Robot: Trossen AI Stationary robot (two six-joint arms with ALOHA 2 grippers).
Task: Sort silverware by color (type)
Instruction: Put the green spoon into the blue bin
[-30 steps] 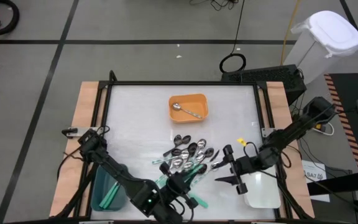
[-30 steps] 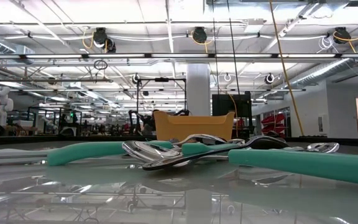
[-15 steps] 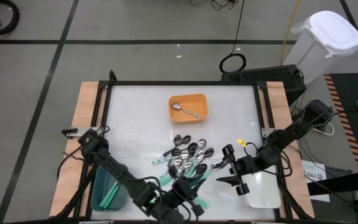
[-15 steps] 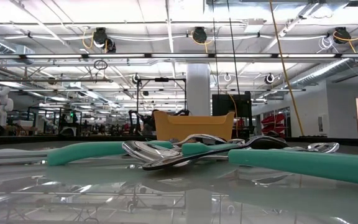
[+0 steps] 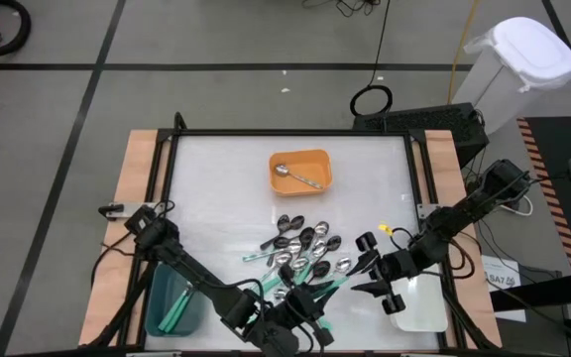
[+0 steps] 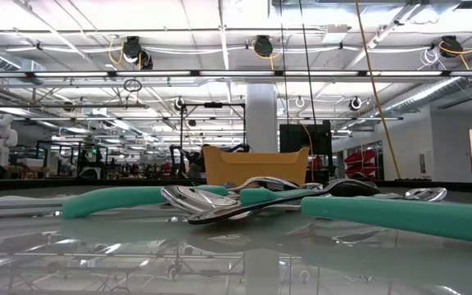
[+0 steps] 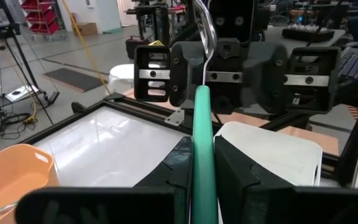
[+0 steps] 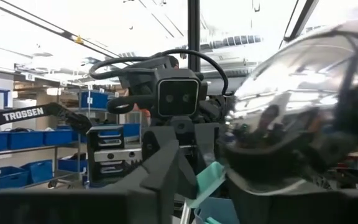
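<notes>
My left gripper (image 5: 303, 302) is near the table's near edge, shut on a teal-handled spoon (image 7: 202, 124). The spoon's silver bowl (image 8: 297, 93) points at my right gripper (image 5: 367, 265). That gripper is open, with the bowl over one finger, to one side of the gap. Teal-handled, silver and black spoons lie in a heap (image 5: 300, 246) on the table's middle. In the low view, teal handles (image 6: 383, 215) and silver bowls (image 6: 211, 201) lie flat on the table. My left gripper pinches the spoon's teal handle (image 7: 202, 155) between its two fingers, which lie along it. The spoon is lifted clear of the table. It runs on beyond the fingertips toward the table's right side, with its silver neck (image 7: 207, 37) and bowl farthest out.
An orange tray (image 5: 317, 159) on the far middle holds one silver spoon (image 5: 295, 177). A teal tray (image 5: 159, 297) at the near left holds teal-handled spoons. A white tray (image 5: 424, 307) sits at the near right, under my right arm. A raised black frame (image 5: 290, 132) borders the table.
My left gripper has moved a little toward the table's near edge and right side, carrying the teal-handled spoon with it. The spoon's bowl now stands over one of my right gripper's open fingers. My right gripper has shifted slightly toward the right edge. The heap has stayed put.
</notes>
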